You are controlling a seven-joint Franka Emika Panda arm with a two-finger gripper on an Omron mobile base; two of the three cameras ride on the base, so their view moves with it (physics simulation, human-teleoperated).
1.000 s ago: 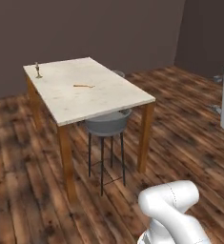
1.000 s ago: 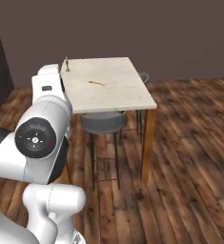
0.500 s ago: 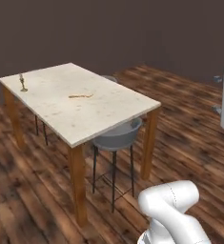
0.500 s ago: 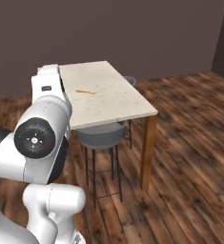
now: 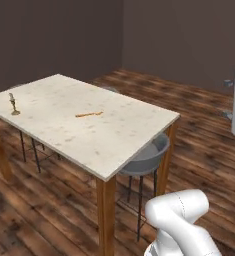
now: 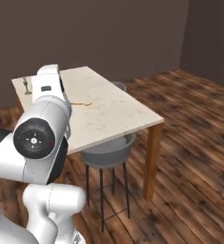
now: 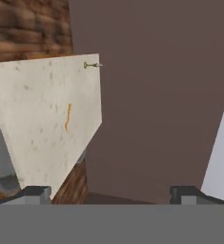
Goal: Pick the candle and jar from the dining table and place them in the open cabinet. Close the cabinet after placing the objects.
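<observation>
Candle [image 5: 12, 103]: short cream stub on slim brass holder, upright near far left corner of dining table [image 5: 114, 135]; also seen at far left end in right base view [image 6: 25, 85] and as tiny sideways shape at table edge in hand view [image 7: 91, 65]. Thin orange stick [image 5: 88, 114] flat near table centre, well apart from candle. Grey stool [image 5: 145, 159] tucked under near side. Jar and cabinet: cannot be made out anywhere on or beyond table. Gripper [image 7: 111, 191]: jaws wide apart, nothing between, well short of table. Stage, judged: approach, no grasp begun. Risks, judged: holder slim and top-heavy, easily tipped by a finger arriving off-centre or too low; position close to table edge, so a nudge could send it over; stool and table leg near base path, possible bump.
</observation>
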